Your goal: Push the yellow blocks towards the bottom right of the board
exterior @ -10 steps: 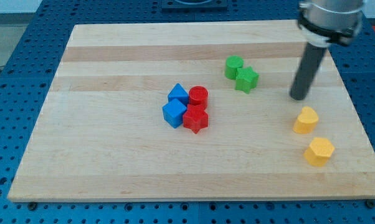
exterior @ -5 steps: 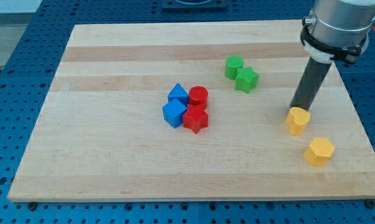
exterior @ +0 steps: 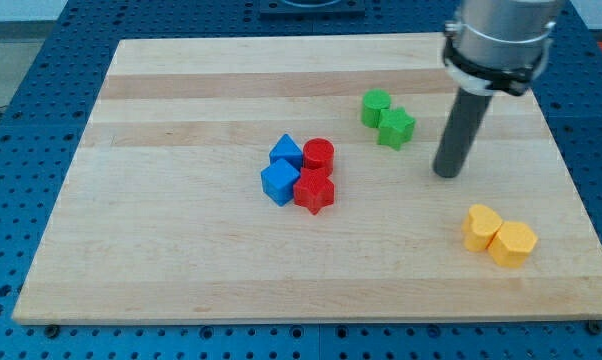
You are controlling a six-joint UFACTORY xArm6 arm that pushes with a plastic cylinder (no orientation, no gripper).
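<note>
Two yellow blocks sit touching near the board's bottom right: a heart-shaped yellow block (exterior: pixel 479 226) on the left and a hexagonal yellow block (exterior: pixel 513 243) on the right. My tip (exterior: pixel 446 173) is above and to the left of them, apart from both, and to the right of the green blocks.
A green cylinder (exterior: pixel 375 107) and a green star (exterior: pixel 396 128) sit together right of centre near the top. Two blue blocks (exterior: pixel 286 152) (exterior: pixel 279 182), a red cylinder (exterior: pixel 319 155) and a red star (exterior: pixel 314 191) cluster at the board's middle. The wooden board (exterior: pixel 181 260) lies on a blue perforated table.
The heart-shaped yellow block has been pushed down and right until it touches the hexagonal one. My tip has since drawn back up and to the left, off the block.
</note>
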